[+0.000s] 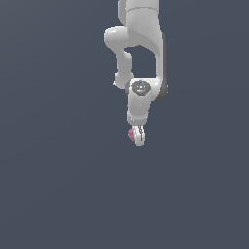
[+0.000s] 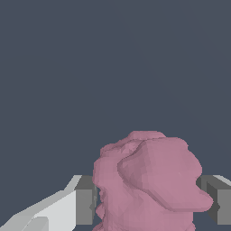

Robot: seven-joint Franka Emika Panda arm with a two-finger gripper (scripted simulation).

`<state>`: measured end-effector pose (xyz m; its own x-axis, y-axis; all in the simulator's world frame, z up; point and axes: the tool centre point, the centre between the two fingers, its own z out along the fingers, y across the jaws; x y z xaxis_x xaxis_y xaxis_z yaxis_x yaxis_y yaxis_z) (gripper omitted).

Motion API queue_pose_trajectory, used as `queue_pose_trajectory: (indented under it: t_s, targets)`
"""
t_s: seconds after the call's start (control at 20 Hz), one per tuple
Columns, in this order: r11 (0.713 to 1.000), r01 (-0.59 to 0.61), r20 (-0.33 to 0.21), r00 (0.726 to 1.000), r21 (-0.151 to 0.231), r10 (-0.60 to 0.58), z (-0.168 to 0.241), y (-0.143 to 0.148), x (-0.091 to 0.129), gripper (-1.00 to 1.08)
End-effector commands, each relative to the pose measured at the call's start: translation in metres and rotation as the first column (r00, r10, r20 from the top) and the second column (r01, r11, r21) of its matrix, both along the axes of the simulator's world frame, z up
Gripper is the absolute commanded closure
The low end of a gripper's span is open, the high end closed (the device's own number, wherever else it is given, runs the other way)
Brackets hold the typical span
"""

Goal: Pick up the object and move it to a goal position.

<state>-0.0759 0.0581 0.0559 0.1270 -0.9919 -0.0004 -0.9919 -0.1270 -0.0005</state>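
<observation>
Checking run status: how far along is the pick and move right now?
Done: the approach. The gripper is at the pink clump, which sits between the fingers in the wrist view. In hand: the grasp; the fingers flank it on both sides and look closed on it, though contact is hard to confirm. Left: carrying it to the goal. No goal marker is visible in either view, so the remaining travel can't be judged.

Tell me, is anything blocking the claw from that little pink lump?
Nothing visible is. The pink lump already sits between the two fingers of the claw, which flank it on both sides. Around them there is only plain grey background.
</observation>
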Motion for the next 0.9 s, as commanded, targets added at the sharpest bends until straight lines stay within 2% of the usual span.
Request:
queue_pose_trajectory:
  t_s: [0.0,0.35,0.85]
  targets:
    - [1.000,0.001,0.001,1.000,0.000,-0.001,0.009,-0.008,0.005,1.08]
    - [1.000,0.001,0.001,1.000,0.000,-0.001,0.048,-0.046,0.028,1.08]
    - [1.000,0.001,0.000,1.000,-0.002,-0.001,0.123,-0.117,0.073,1.08]
